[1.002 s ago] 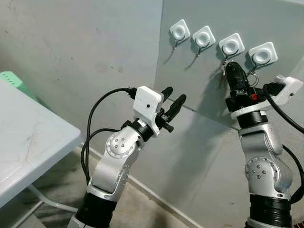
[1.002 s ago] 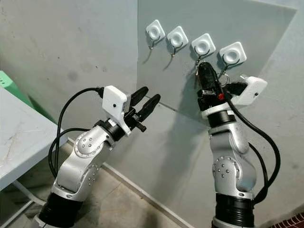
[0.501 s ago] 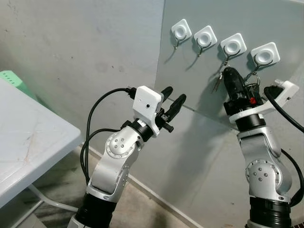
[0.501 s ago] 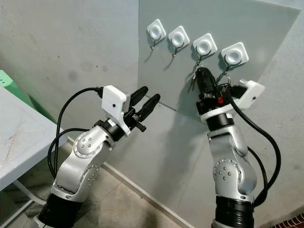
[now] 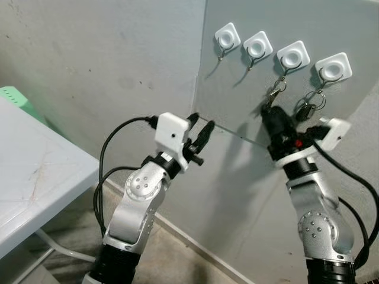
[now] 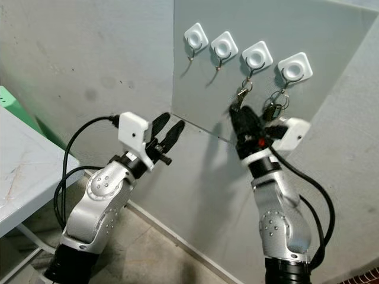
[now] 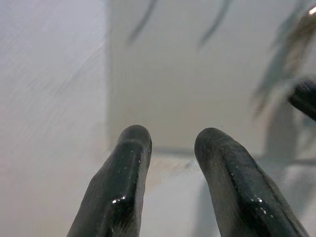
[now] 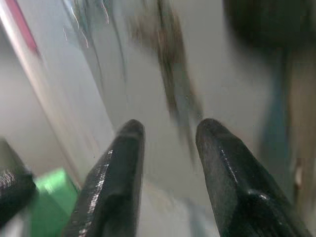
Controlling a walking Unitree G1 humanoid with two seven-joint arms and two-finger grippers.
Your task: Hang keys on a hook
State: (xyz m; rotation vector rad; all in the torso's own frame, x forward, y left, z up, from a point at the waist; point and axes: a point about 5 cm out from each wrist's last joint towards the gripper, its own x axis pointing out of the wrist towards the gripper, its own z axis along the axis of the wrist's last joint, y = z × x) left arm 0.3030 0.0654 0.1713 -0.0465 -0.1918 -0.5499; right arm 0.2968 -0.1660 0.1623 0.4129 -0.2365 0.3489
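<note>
Four white square hooks sit in a row on the grey wall panel. A bunch of keys hangs from the third hook. Another bunch hangs from the fourth hook. My right gripper stands just below the keys on the third hook, apart from them, open and holding nothing. Its wrist view shows the blurred keys beyond the parted fingertips. My left gripper is raised near the panel's left edge, open and empty.
A white table stands at the left with a green object behind it. The first hook and second hook carry nothing. Concrete floor runs along the wall's foot.
My right gripper has let go of the keys, which now hang on the third hook, and has drawn back down and away. The left arm has shifted slightly left.
</note>
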